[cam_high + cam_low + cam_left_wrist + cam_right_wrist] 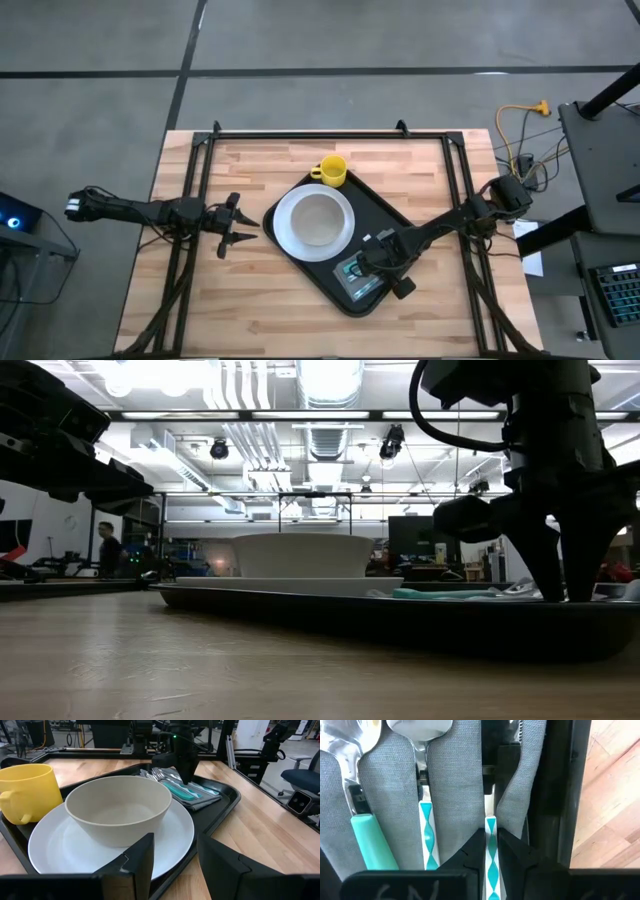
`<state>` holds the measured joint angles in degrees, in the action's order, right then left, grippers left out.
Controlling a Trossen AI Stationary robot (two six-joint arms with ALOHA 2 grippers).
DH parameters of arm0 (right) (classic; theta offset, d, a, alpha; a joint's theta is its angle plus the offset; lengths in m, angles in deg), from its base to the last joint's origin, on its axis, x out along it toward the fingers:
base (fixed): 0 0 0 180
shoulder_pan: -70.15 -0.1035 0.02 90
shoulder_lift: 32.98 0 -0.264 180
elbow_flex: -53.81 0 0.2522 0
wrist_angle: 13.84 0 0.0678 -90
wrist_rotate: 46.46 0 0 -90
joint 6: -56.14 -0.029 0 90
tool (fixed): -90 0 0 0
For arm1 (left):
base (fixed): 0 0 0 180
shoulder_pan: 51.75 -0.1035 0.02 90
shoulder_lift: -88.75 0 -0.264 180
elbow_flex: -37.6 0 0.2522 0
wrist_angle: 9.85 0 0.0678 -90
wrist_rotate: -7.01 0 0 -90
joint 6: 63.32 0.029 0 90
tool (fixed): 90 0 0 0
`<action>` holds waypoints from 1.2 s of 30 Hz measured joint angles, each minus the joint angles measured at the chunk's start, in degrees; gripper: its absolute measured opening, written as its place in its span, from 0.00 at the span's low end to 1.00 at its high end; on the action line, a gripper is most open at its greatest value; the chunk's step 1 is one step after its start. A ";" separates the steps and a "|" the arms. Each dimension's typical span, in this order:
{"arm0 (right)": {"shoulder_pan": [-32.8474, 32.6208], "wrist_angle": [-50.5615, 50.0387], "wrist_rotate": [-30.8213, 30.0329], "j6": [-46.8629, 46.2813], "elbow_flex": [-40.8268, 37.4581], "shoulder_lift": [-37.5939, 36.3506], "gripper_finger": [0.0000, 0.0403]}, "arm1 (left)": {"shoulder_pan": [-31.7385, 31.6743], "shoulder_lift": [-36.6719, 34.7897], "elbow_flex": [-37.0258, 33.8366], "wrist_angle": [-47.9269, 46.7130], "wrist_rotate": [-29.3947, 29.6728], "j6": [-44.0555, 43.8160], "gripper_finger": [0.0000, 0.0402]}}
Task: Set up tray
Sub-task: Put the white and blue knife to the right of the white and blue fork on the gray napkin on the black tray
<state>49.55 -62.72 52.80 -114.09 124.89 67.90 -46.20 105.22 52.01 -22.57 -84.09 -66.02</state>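
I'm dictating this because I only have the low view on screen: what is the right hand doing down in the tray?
Observer: The right hand pinches the teal-patterned handle of a utensil lying on a grey napkin in the tray.
Operator: Anything hidden behind the bowl?
Observer: A yellow mug stands at the tray's far corner, beside the white plate.
Operator: And the left hand?
Observer: The left hand is open above the table, left of the tray.

Matt black tray [395, 220], glossy white plate [45, 852], woven grey cloth napkin [455, 775], shiny metal spoon [420, 730], pale wood table [290, 320]
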 joint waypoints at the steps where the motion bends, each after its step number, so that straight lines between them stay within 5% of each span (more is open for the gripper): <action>1: 0.00 0.00 -0.04 -0.17 0.00 -0.07 0.09 | 0.00 0.00 0.00 0.00 0.00 0.00 0.34; 24: 0.04 -0.46 -0.22 -2.27 -0.02 -0.91 0.08 | -0.01 0.00 0.00 0.02 0.00 0.00 0.34; 36: 0.00 -0.57 -0.18 -1.12 -0.02 -0.91 0.17 | 0.00 0.00 0.00 0.01 0.00 0.00 0.34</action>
<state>49.55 -63.28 52.62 -115.21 124.87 66.99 -46.20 105.22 52.01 -22.56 -84.09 -66.02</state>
